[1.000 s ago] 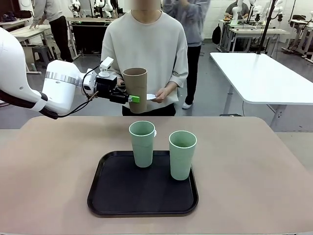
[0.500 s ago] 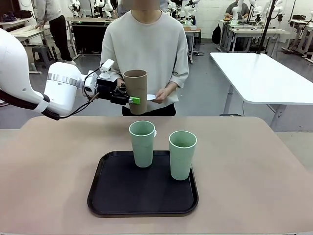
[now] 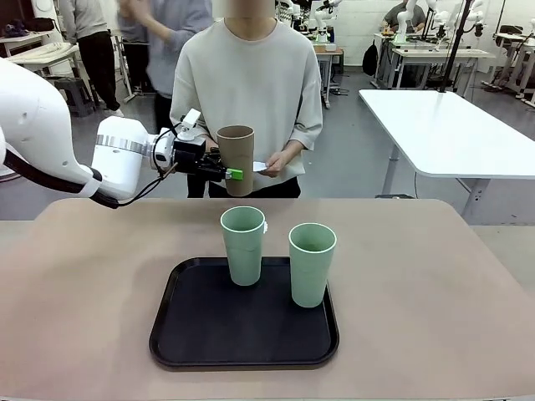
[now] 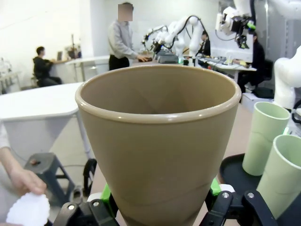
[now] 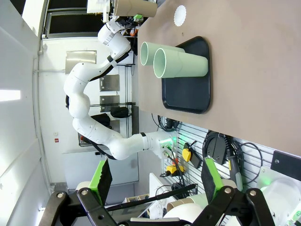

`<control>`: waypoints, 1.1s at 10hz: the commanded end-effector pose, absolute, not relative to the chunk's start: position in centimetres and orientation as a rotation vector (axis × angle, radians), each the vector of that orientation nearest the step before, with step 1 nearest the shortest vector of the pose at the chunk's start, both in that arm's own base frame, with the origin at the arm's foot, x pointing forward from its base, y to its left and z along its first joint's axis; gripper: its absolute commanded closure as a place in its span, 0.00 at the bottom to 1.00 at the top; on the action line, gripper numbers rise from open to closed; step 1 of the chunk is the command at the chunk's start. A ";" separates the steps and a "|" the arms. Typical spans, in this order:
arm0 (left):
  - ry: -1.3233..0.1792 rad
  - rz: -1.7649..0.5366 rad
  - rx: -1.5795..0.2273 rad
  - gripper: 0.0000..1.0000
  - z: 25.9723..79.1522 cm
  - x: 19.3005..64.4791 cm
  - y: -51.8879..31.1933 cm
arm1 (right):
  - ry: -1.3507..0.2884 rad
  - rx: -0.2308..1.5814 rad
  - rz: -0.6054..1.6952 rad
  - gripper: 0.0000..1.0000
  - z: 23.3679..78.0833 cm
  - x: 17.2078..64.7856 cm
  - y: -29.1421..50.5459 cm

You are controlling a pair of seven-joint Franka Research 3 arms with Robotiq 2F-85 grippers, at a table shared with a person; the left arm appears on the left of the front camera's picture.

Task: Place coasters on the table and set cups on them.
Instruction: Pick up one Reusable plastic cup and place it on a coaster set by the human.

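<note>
Tan table point(image 3: 92, 276) in a busy lab, with a black tray point(image 3: 201, 334) at its centre carrying two green cups point(image 3: 242, 245). The left gripper point(image 3: 227, 172) has edged toward three o'clock since a second ago. It clamps the brown cup point(image 3: 236, 154) aloft, twelve o'clock of the tray. The right gripper point(image 5: 156, 176) gapes wide. One coaster point(image 5: 180, 15) lies on the table just beyond the tray.

Green cups point(image 3: 243, 251) block the tray point(image 3: 217, 330); table point(image 3: 435, 284) sides open.

brown cup point(image 3: 236, 160) | pale green cups point(image 3: 243, 245) | black tray point(image 3: 201, 327) | tan table point(image 3: 84, 284) | white scalloped coaster point(image 5: 180, 15)
</note>
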State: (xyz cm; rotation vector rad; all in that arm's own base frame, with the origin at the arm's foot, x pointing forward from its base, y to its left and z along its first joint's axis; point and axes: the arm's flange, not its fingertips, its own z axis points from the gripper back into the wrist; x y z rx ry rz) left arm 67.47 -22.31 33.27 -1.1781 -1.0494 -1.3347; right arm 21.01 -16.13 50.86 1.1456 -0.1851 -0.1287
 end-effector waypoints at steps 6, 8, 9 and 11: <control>-1.048 -1.324 -1.178 0.16 32.7 68.6 -22.7 | -0.193 1.169 -0.127 0.00 51.0 21.2 -16.1; -1.048 -1.324 -1.178 0.16 32.7 68.6 -22.7 | -0.193 1.169 -0.127 0.00 51.0 21.2 -16.1; -1.043 -1.316 -1.180 0.16 32.4 69.0 -22.7 | -0.193 1.169 -0.127 0.00 51.0 21.2 -16.1; -1.028 -1.425 -1.197 0.16 31.0 67.3 -23.4 | -0.193 1.169 -0.127 0.00 51.0 21.2 -16.1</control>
